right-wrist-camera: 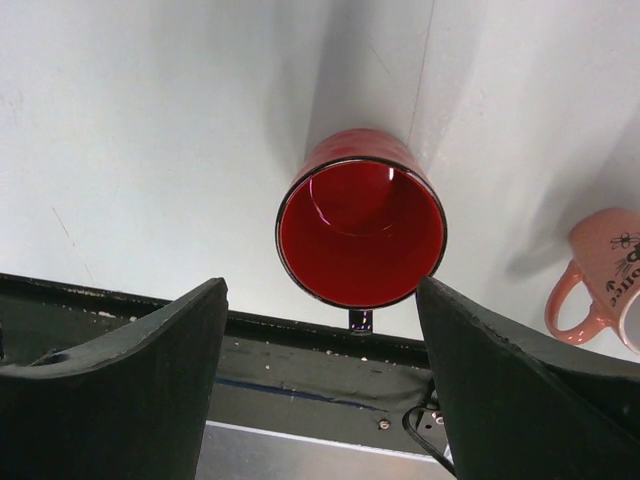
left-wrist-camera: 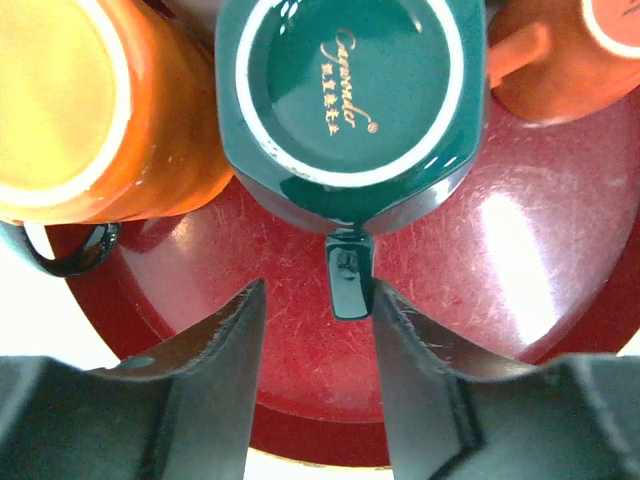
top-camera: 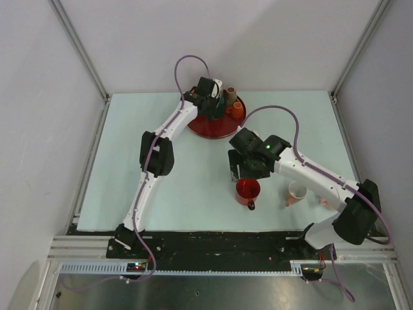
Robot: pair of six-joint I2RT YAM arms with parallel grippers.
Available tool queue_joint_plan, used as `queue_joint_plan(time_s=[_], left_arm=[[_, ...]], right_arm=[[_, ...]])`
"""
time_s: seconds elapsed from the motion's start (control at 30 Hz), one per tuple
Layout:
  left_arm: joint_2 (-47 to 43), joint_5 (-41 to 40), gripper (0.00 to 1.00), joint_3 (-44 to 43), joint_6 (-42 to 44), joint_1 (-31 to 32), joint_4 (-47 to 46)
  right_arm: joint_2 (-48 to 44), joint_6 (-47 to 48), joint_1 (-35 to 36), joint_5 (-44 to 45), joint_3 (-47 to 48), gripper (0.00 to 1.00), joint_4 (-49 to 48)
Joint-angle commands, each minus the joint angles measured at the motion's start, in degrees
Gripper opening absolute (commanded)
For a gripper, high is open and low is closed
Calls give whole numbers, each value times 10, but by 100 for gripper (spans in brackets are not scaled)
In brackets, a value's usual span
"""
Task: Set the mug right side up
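Observation:
An upside-down dark green mug [left-wrist-camera: 345,90] sits on the red tray [left-wrist-camera: 520,280], base up, with its handle [left-wrist-camera: 350,285] pointing toward me. My left gripper [left-wrist-camera: 318,300] straddles that handle. Its right finger touches the handle and a gap remains at the left finger, so it is open and nothing is clamped. In the top view the left gripper [top-camera: 213,97] hangs over the tray [top-camera: 206,129] at the back. A red mug [right-wrist-camera: 362,225] stands upright near the table's front edge. My right gripper [right-wrist-camera: 320,290] is open above it, holding nothing.
Orange mugs [left-wrist-camera: 90,110] [left-wrist-camera: 570,50] crowd the green mug on both sides, and a black handle [left-wrist-camera: 70,250] shows at the tray's left. A pink mug [top-camera: 297,192] stands right of the red mug [top-camera: 248,190]. The black front rail [right-wrist-camera: 330,370] lies just below the red mug.

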State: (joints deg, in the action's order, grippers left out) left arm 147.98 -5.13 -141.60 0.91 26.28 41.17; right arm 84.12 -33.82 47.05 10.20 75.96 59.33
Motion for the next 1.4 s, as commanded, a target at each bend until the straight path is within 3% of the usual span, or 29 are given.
queue_joint_plan(time_s=[0.0,0.23,0.4,0.83,1.03,1.13,1.23,1.3,1.37], left_arm=[[-4,-20,45,-42,-22,-1,-26],[-1,-1,7,-46,-32,-11,-25],[-14,29,0,-15,-43,-17,-24],[-179,41,0,230,-13,-17,-36],[-188,38,1,242,-10,-16,-44],[-170,38,24,231,-10,-17,-44],[-149,31,41,214,1,-17,-45],[-136,28,45,203,5,-18,-45],[-129,28,40,196,9,-18,-45]], right_arm=[[-31,5,-20,17,24,81,4],[-59,18,-60,2,27,81,-1],[-75,27,-79,1,32,81,1],[-78,27,-77,2,32,81,-2],[-75,33,-76,-2,32,81,-8],[-76,34,-76,-2,32,81,-8],[-79,33,-76,-1,32,81,-8],[-81,33,-76,0,32,81,-8],[-84,33,-76,2,32,81,-7]])
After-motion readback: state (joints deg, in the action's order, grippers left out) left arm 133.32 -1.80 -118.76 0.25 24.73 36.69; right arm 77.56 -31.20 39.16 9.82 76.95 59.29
